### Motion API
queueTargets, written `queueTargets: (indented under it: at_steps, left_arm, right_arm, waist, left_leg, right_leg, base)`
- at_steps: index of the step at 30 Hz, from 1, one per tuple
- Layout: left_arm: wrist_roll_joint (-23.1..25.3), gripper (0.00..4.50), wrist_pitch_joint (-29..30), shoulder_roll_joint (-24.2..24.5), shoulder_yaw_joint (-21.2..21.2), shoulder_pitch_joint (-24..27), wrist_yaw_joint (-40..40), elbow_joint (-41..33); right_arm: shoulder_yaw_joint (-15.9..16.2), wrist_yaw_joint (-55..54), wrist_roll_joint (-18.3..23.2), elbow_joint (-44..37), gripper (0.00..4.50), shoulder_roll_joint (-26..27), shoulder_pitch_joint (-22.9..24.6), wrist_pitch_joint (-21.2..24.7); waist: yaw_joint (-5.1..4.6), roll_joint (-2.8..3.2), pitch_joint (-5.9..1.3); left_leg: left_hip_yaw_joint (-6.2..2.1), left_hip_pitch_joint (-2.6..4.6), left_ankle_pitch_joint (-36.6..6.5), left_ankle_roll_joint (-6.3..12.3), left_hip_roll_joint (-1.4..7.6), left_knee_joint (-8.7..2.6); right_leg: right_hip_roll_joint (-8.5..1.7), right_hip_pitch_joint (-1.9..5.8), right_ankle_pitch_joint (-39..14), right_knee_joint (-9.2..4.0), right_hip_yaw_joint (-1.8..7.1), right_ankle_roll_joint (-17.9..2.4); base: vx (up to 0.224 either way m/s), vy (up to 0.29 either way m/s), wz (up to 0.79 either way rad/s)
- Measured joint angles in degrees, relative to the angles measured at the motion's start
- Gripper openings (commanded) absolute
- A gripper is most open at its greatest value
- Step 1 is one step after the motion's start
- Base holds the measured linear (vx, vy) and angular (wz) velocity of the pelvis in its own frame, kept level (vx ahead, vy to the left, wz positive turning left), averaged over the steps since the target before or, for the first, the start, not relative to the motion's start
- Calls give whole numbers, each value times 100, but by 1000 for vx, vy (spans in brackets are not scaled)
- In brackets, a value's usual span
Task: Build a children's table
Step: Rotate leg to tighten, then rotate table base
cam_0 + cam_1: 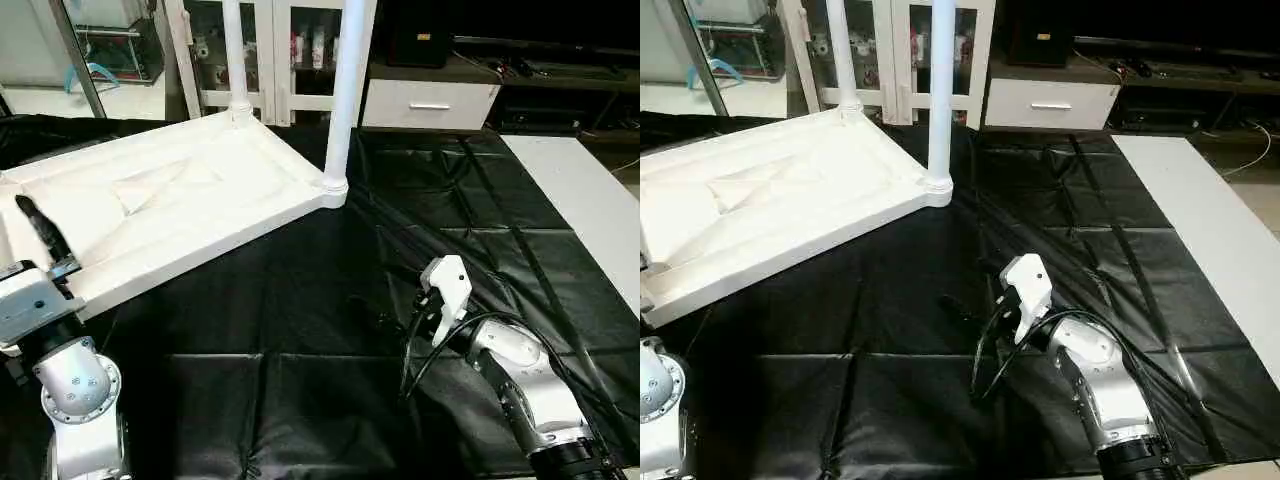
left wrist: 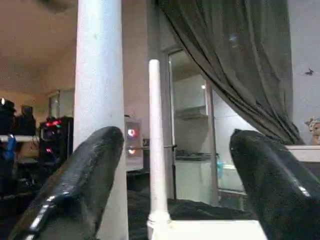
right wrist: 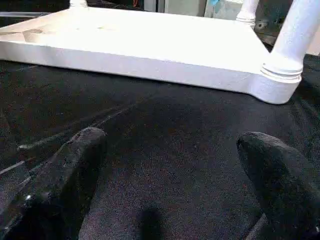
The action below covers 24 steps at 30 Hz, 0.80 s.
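Both tools gape empty: the left tool (image 2: 172, 175) faces upright legs (image 2: 99, 100), the right tool (image 3: 170, 175) the tabletop (image 3: 150, 45).

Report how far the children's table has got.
Done: the tabletop lies underside up on the black cover, with legs standing in at least three corner sockets, e.g. the near leg and far leg. In hand: nothing; the left gripper and right gripper are open and empty. Left: the fourth corner can't be judged; the table still needs turning upright.
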Motion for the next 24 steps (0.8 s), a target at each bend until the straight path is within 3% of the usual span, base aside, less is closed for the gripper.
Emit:
queueTargets:
  at_steps: [4,14,18,24]
  left_arm:
    - [250,449,221,-51,103,0,415,-63]
    - [328,449,509,-54,222,-17,600,-124]
    - [-327,449,694,78,230,-228,368,250]
    - [-708,449,924,477,421,-648,136,1196]
  right_arm:
    - [0,13,0,0,450,-1,0,-1]
    - [0,24,0,0,450,-19,0,-1]
    - [0,23,1,0,450,-20,2,0]
    - [3,21,2,-2,450,-11,4,0]
  waist:
    - [-6,-1,0]
    - [1,-2,-1]
    - [21,-1,-1]
    - [22,1,-1]
  left_leg:
    - [-3,0,0,0,0,0]
    - [-4,-1,0,0,0,0]
    - [-5,0,0,0,0,0]
    - [-7,0,0,0,-1,2]
  right_leg:
    - [1,0,-5,0,-2,10]
    - [2,0,-3,0,-2,8]
    - [2,0,-3,1,-3,8]
    - [3,1,16,1,-2,-11]
  base:
    - [0,0,0]
    - [0,0,0]
    - [0,0,0]
    - [0,0,0]
